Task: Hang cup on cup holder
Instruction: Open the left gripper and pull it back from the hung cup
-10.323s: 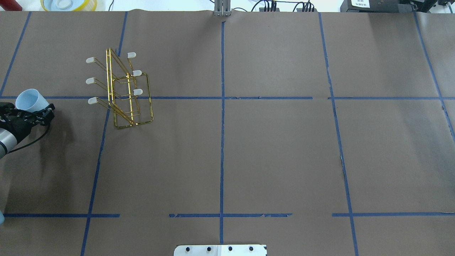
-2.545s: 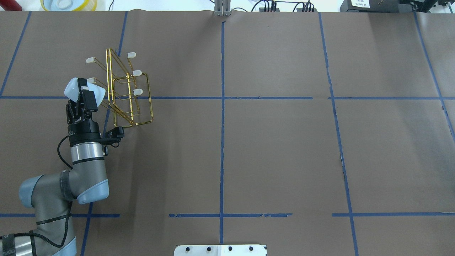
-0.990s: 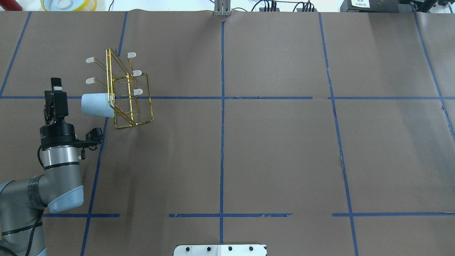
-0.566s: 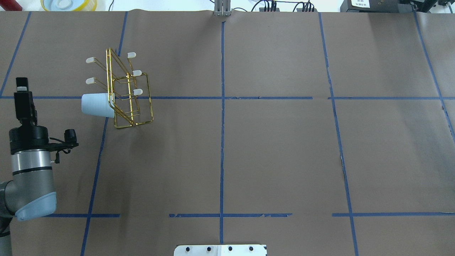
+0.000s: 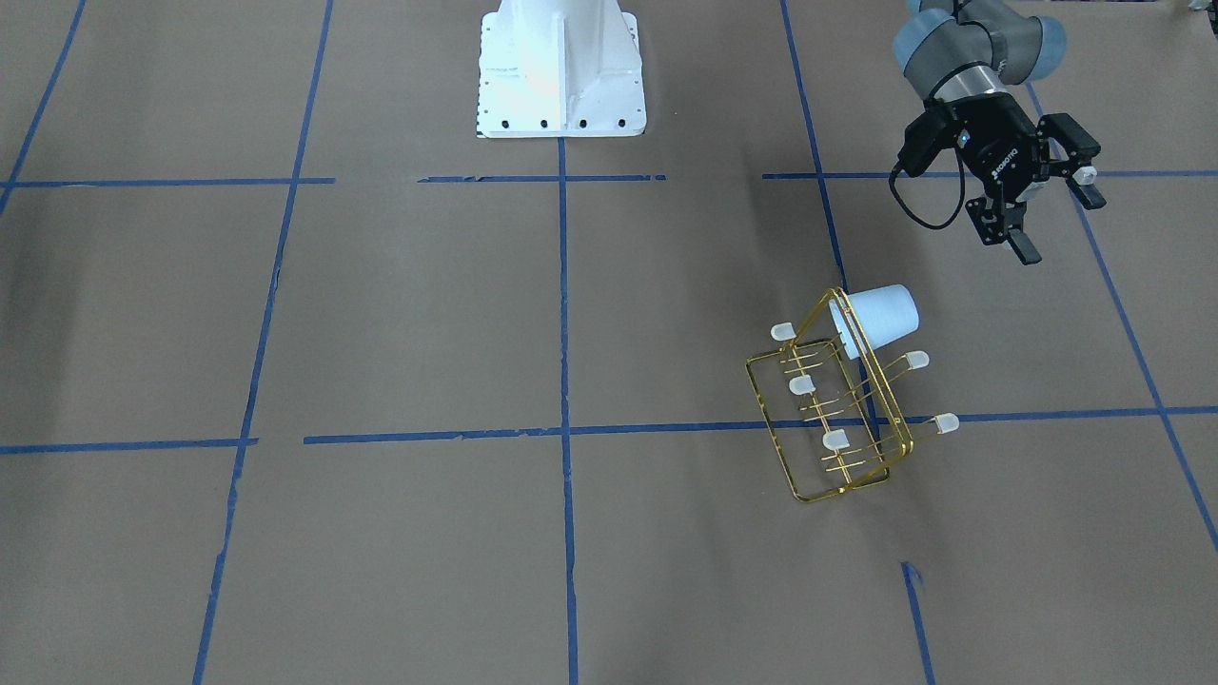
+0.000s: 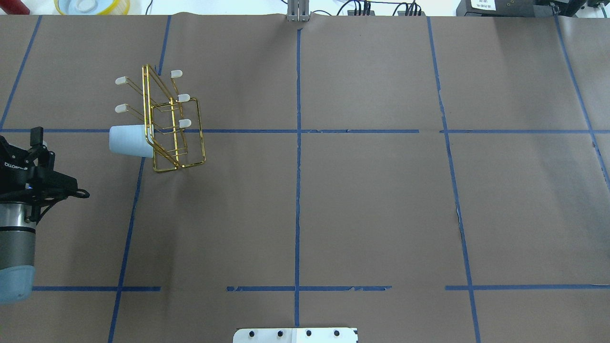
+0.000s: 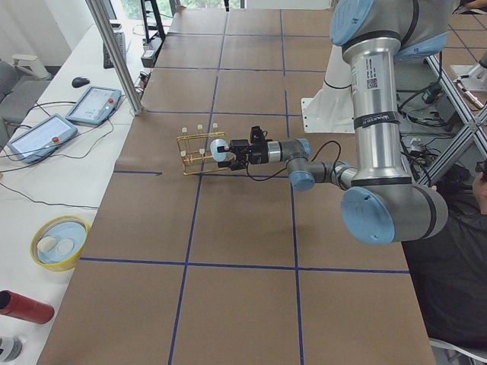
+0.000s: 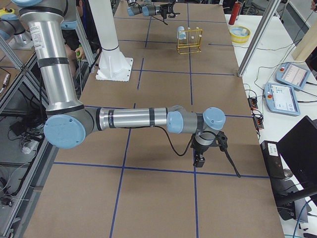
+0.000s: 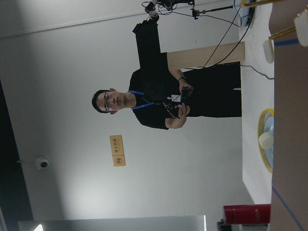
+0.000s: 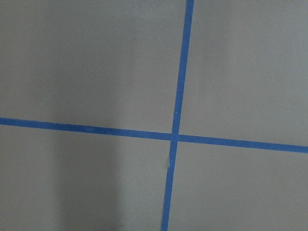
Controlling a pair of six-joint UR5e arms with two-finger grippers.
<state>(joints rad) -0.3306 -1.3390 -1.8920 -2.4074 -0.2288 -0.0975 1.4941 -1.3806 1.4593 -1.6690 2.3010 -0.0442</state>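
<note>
The pale blue-white cup [image 6: 126, 140] hangs on its side over the nearest left peg of the gold wire cup holder [image 6: 177, 129], mouth against the upright frame. It also shows in the front view [image 5: 883, 317] on the cup holder [image 5: 837, 428]. My left gripper [image 5: 1056, 221] is open and empty, well apart from the cup. In the overhead view it [image 6: 18, 140] is at the left edge. My right gripper [image 8: 200, 158] shows only in the exterior right view, low over the table; I cannot tell whether it is open or shut.
Blue tape lines cross the brown table cover. The white robot base [image 5: 561, 67] stands at the robot's side. A yellow bowl [image 6: 93, 5] and a red cylinder [image 6: 12, 5] lie beyond the far left edge. A person [image 9: 159, 101] shows in the left wrist view.
My left gripper carried the cup from the left edge to the holder, left it on the peg and opened. It has since drawn back to the left and turned.
</note>
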